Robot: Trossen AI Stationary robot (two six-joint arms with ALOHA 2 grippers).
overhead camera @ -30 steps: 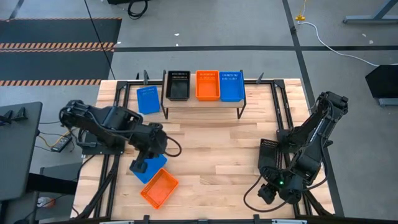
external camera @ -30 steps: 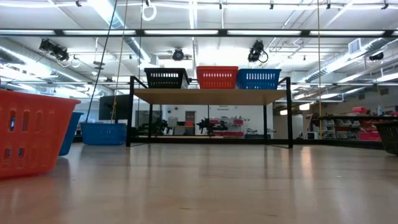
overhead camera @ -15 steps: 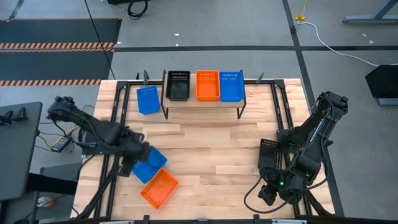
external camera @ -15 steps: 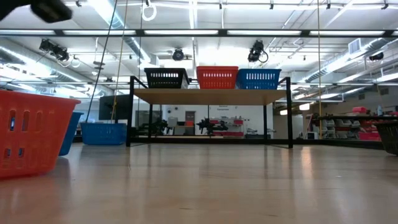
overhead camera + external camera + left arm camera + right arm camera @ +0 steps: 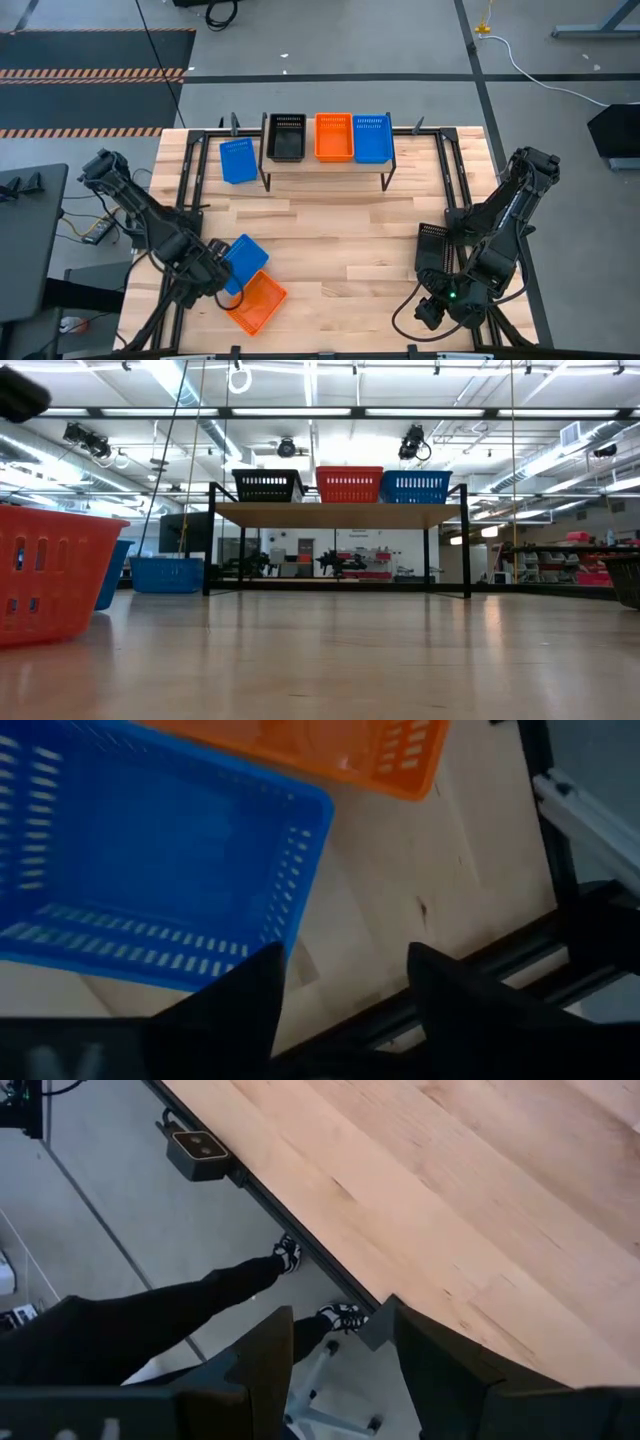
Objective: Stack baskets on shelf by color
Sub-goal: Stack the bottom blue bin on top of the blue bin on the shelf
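Left gripper (image 5: pixel 222 281) – fingers apart, empty – hovers beside the blue basket (image 5: pixel 243 262) overlapping an orange basket (image 5: pixel 257 303). Right gripper (image 5: pixel 340 1330) waits above the surface (image 5: pixel 340 240), fingers apart

table (image 5: pixel 340 240): light wood planks, black metal frame at the edges
floor (image 5: pixel 330 50): grey concrete, dark seams
hazard mat (image 5: pixel 90 60): black, orange-striped borders, beyond the table's far-left corner
cable (image 5: pixel 520 60): white, on floor far right
person's legs (image 5: pixel 200 1295): dark trousers, black-and-white shoes, beside table edge
box (image 5: pixel 197 1148): small, dark, on frame rail
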